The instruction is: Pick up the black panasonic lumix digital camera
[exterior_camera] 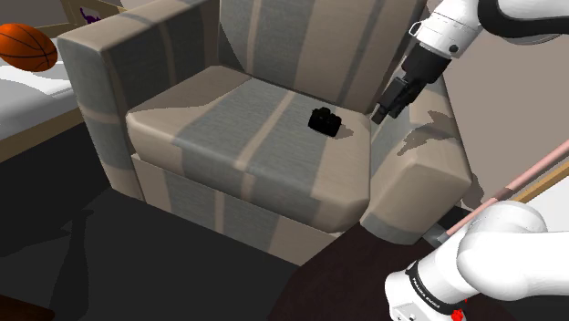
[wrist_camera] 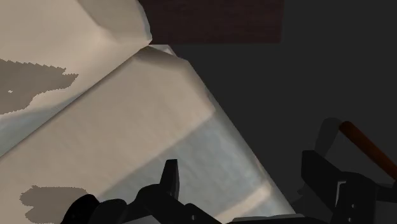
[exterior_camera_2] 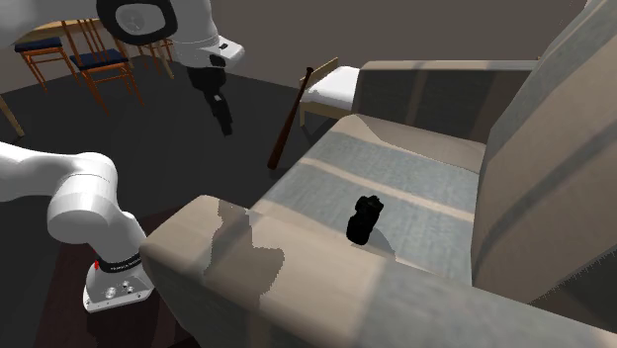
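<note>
On the seat cushion of the striped grey and beige armchair (exterior_camera: 228,128) you see the small black camera (exterior_camera: 325,120). It rests toward the back of the seat, nearer to the armrest (exterior_camera: 415,178) that is on the shoulder view's right, and nothing touches it. In the second exterior view the camera (exterior_camera_2: 365,218) stands free on the grey stripe of the cushion and throws a short shadow beside it. Your tool (exterior_camera: 378,114) hangs in the air over that same armrest, tilted down, and it is apart from the camera and holds nothing. In the wrist view the two black fingers (wrist_camera: 170,181) stand spread, with a wide gap between them, and beyond them you look at the front corner of the armrest, a part of the seat and the dark floor (wrist_camera: 331,76). In the second exterior view the tool (exterior_camera_2: 225,121) appears above the dark floor, on the outer side of the armrest. A brown baseball bat (exterior_camera_2: 290,124) leans near a bed with a white mattress (exterior_camera_2: 331,87), and some wooden chairs (exterior_camera_2: 99,61) stand farther behind. In the shoulder view an orange basketball (exterior_camera: 27,46) lies at the upper left, beyond the other armrest.
</note>
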